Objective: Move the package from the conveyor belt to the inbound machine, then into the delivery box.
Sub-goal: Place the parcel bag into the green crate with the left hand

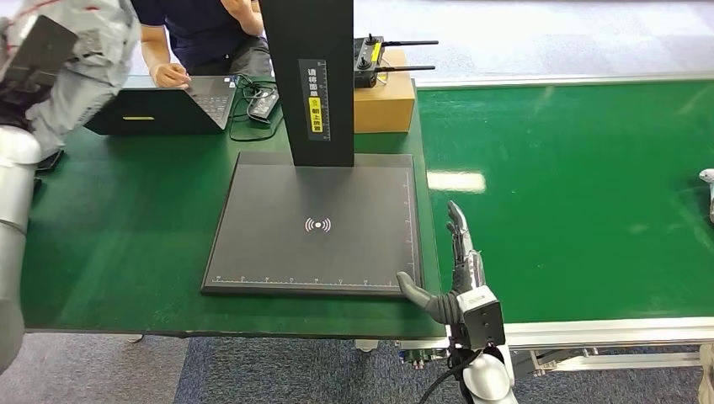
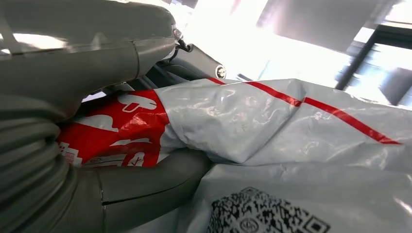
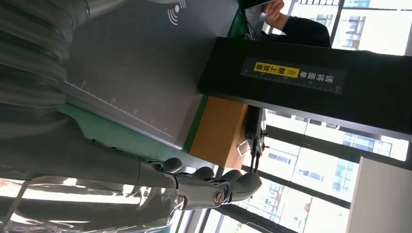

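Green table (image 1: pixel 126 236) w/ scan pad (image 1: pixel 316 223) (office carpet (image 1: pixel 278 370))

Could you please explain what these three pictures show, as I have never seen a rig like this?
They come from a humanoid robot with two arms. The head view looks down on a green table bearing a flat dark scanning pad with a black post, and the green conveyor belt beside it. The other two are cameras at the wrists. The left hand grips a grey plastic mailer package with red markings. The right hand hovers with fingers apart, holding nothing. A person's hand rests by a laptop.
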